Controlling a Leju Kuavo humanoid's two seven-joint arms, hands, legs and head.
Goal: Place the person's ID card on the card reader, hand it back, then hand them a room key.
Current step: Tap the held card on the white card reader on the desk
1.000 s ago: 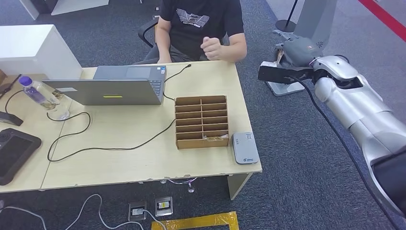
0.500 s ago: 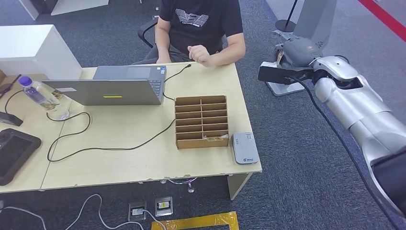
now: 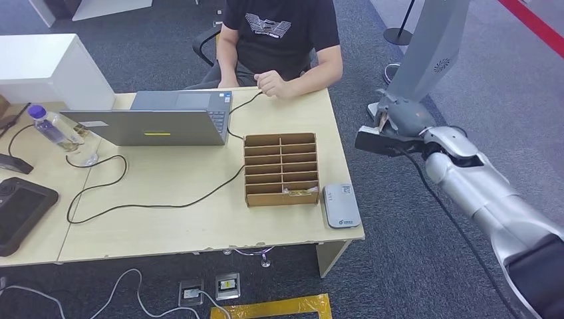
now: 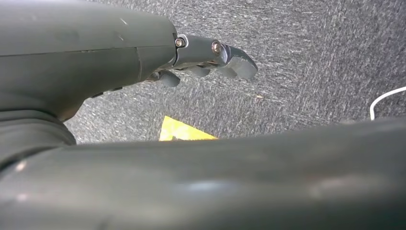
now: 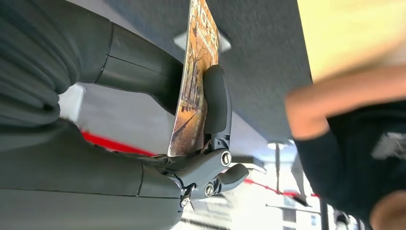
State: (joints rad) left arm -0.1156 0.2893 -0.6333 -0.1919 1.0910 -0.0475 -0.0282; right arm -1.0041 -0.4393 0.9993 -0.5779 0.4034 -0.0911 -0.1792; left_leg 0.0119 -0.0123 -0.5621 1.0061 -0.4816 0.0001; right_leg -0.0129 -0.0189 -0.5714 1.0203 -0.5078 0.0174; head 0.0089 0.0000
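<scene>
Right hand (image 3: 399,123) pinches a card (image 5: 195,81) between thumb and fingers (image 5: 216,103); the card has a printed picture face, autumn trees by the look of it. Cannot tell for sure whether it is the ID or a room key. The hand hangs off the desk's right edge, over the carpet, right of the divided cardboard box (image 3: 280,169) and far-right of the card reader (image 3: 341,205).

Left hand (image 4: 210,57) hangs low over the carpet, fingers loosely spread, holding nothing.

The card reader sits flat at the near right corner of the desk (image 3: 166,199), just right of the box. One small item lies in the box's nearest compartment, too small to name. The person (image 3: 279,33) sits at the far side; their hand (image 3: 271,84) rests on the far desk edge.

Likely step: bring the card to the reader, or across to the person.

To do it well:
- keep the pinch firm, since the card is held by one edge and could pivot
- swing left and near to get over the reader
- level the card flat before lowering
- stay clear of the box wall
</scene>
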